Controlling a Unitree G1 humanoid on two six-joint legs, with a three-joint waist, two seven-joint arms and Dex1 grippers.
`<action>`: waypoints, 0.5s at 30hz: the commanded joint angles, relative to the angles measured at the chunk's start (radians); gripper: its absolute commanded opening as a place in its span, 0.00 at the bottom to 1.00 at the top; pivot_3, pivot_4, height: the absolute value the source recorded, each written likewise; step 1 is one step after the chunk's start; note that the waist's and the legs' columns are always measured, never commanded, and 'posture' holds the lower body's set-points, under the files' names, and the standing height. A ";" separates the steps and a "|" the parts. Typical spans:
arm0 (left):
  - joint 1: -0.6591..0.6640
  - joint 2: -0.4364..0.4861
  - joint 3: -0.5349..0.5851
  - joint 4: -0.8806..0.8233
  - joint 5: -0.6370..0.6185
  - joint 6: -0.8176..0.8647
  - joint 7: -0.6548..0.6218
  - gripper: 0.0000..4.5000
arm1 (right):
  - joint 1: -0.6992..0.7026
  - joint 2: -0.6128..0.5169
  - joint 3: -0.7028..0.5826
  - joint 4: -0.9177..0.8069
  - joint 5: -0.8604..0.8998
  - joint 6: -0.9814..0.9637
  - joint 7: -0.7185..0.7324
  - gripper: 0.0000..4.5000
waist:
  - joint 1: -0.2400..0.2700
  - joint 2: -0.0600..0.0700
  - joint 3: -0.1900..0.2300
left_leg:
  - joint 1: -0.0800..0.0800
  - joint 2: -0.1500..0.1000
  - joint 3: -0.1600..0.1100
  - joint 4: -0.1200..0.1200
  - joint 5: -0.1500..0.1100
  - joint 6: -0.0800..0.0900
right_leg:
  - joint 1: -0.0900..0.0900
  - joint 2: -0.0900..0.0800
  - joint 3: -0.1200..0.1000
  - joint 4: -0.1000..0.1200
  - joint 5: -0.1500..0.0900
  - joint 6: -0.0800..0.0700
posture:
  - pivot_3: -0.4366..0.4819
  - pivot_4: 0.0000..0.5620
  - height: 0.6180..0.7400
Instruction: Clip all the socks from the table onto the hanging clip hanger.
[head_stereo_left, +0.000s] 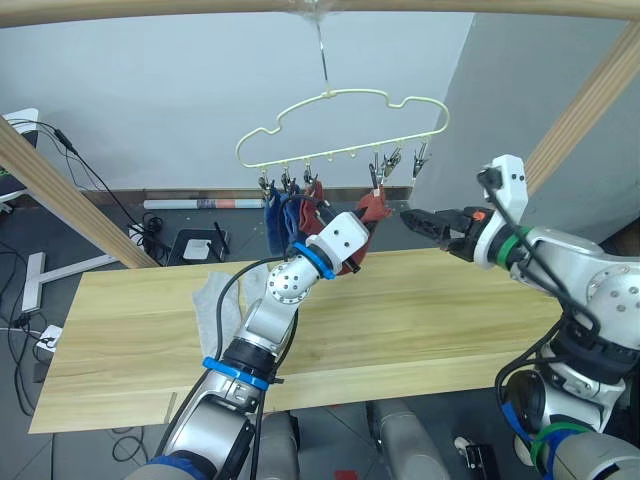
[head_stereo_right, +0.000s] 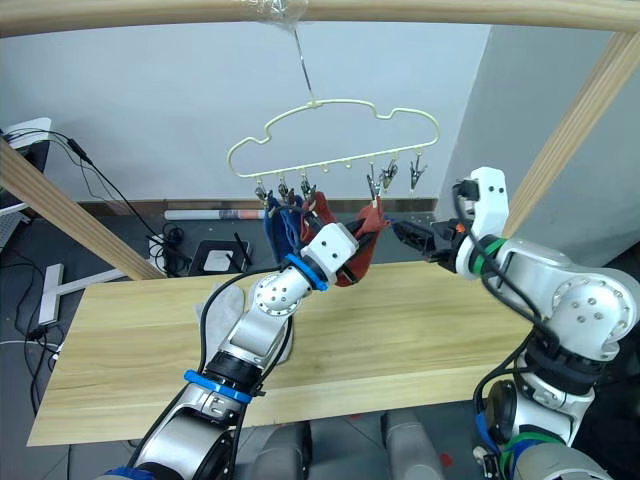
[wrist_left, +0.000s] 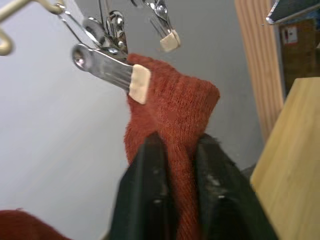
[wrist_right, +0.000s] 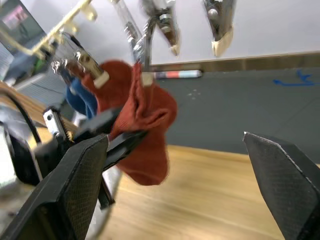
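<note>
Rust red sock (wrist_left: 172, 120) pinched by left gripper (wrist_left: 180, 165) under a clip (wrist_left: 107, 67); right gripper (wrist_right: 175, 165) gapes wide.

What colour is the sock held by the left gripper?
Rust red sock, shown best in the left wrist view.

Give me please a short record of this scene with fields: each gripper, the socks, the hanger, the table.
left gripper: shut on a rust red sock, held up at a metal clip
right gripper: open, near the same sock, holding nothing
socks on hanger: blue socks and a rust red one hang from clips at the hanger's left part
socks on table: light grey sock lies behind the left arm
clip hanger: pale yellow, hangs by its hook from a wooden pole; rightmost clips free
table: pale wood planks
</note>
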 joint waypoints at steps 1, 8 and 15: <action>0.017 -0.001 0.040 -0.049 -0.065 0.051 -0.021 0.48 | 0.075 -0.053 0.129 -0.106 -0.088 -0.170 0.047 1.00 | -0.003 0.000 0.000 | 0.000 0.000 0.000 0.000 0.000 0.000 | 0.000 0.000 0.000 -0.001 0.000 0.001 | 0.34 0.45 1.00; 0.124 0.110 0.137 -0.189 -0.240 0.185 -0.174 0.93 | 0.211 -0.054 0.338 -0.101 -0.342 -0.501 0.037 1.00 | -0.007 0.000 0.000 | 0.001 0.001 0.001 -0.001 0.000 0.000 | -0.001 0.001 0.001 0.000 0.000 0.000 | 0.36 0.47 1.00; 0.202 0.248 0.187 -0.400 -0.380 0.282 -0.339 1.00 | 0.226 -0.025 0.468 -0.030 -0.570 -0.756 0.021 0.92 | 0.003 0.001 0.001 | 0.000 0.001 0.001 0.000 0.000 0.000 | 0.000 0.000 0.001 -0.001 0.000 0.001 | 0.40 0.48 1.00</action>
